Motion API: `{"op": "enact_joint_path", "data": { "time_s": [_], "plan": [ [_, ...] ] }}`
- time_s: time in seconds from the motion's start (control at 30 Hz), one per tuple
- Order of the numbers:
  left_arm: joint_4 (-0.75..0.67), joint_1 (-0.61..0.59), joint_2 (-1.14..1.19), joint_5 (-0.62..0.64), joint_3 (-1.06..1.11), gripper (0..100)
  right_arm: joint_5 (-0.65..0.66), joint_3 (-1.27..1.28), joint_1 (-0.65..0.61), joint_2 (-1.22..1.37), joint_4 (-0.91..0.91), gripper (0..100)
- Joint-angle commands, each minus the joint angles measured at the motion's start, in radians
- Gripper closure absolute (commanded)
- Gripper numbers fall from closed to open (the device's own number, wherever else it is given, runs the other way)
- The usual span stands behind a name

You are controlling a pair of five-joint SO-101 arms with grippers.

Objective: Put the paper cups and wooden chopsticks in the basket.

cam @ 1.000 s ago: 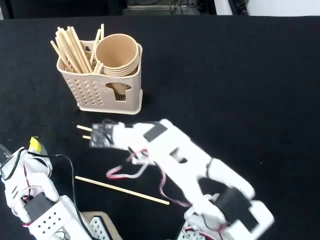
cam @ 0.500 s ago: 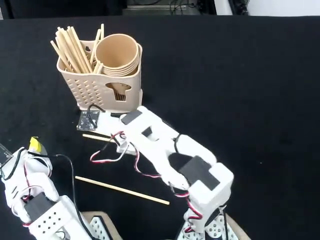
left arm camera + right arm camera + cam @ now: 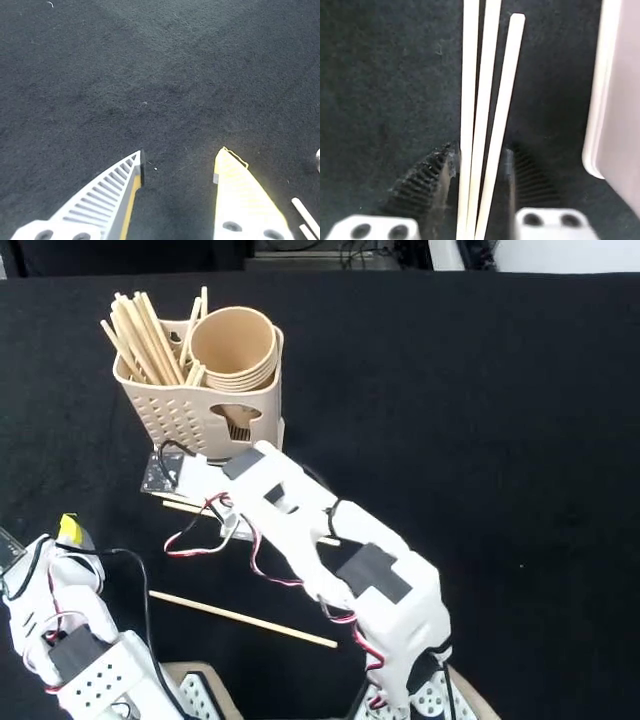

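Three chopsticks (image 3: 482,125) lay bundled on the table (image 3: 480,420), just in front of the basket (image 3: 190,425), which stood near the far left corner. Their long axis ran roughly along the basket's near wall, slanting a little toward the near edge at the right. Their free ends pointed toward the table's left edge and fanned slightly apart. The right gripper (image 3: 479,155) straddled the bundle with its jaws drawn in narrow. It appeared to be pinching the sticks together, though the wrist view did not make firm contact certain. The basket's pale wall stood just beside this gripper. The paper cups (image 3: 235,345) were already nested in the basket's right side, and the standing chopsticks (image 3: 150,335) leaned in its left side. So the step in hand looked like the pick-up of this bundle, late in the task. The next move would likely call for lifting the sticks clear of the cloth. They would then need tipping from flat toward upright so the ends cleared the rim and dropped in beside the standing ones. A loose chopstick (image 3: 240,618) lay nearer the table's near edge, angled across it, yet to be collected. The left gripper (image 3: 180,165) hung with its jaws wide over bare cloth near the near left corner, holding nothing.
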Motion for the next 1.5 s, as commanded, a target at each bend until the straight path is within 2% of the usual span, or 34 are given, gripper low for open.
{"op": "enact_joint_path", "data": {
  "time_s": [0.0,0.6,0.83,1.1,1.27,1.47],
  "plan": [
    [0.006,0.007,-0.014,-0.003,-0.008,76,-0.002,-0.033,-0.089,0.002,0.025,98.9],
    [0.006,0.007,-0.014,-0.003,-0.008,76,0.041,0.012,-0.086,-0.079,0.098,98.7],
    [0.006,0.004,-0.014,-0.003,-0.008,76,-0.068,0.016,-0.063,-0.331,0.16,98.7],
    [0.006,0.004,-0.014,-0.003,-0.008,76,-0.13,0.035,-0.011,-0.73,0.169,98.7],
    [0.006,0.004,-0.014,-0.003,-0.008,76,-0.149,0.036,-0.015,-0.929,0.106,98.7],
    [0.006,0.004,-0.014,-0.003,-0.008,76,-0.158,0.036,-0.017,-0.951,-0.032,98.7]
  ]
}}
